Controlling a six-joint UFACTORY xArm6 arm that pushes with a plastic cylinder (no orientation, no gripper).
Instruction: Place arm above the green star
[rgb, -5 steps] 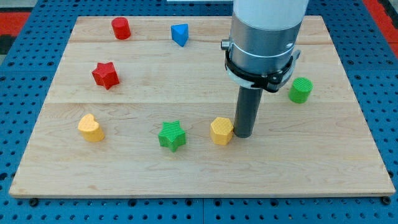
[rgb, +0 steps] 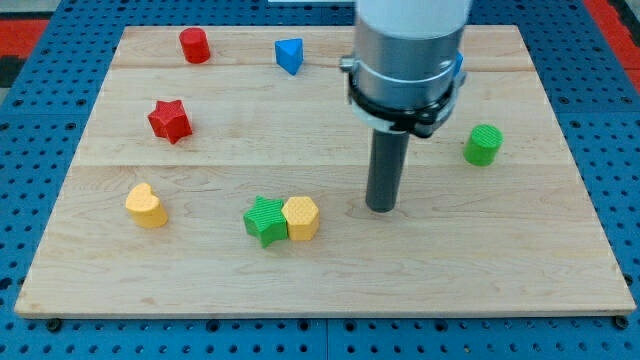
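Observation:
The green star (rgb: 264, 220) lies on the wooden board (rgb: 320, 270) near the view's bottom, left of centre. A yellow hexagonal block (rgb: 301, 217) touches its right side. My tip (rgb: 380, 208) rests on the board to the right of the yellow block, with a clear gap between them, and well to the right of the green star. The rod stands upright under the grey arm body (rgb: 405, 60).
A yellow heart-like block (rgb: 146, 205) lies at the left, a red star (rgb: 169, 120) above it, a red cylinder (rgb: 194, 45) and a blue triangular block (rgb: 289, 54) near the top, a green cylinder (rgb: 483, 144) at the right.
The yellow block has slid left and now touches the green star, which shifted slightly left. My tip has moved slightly left and up and stands apart from the yellow block.

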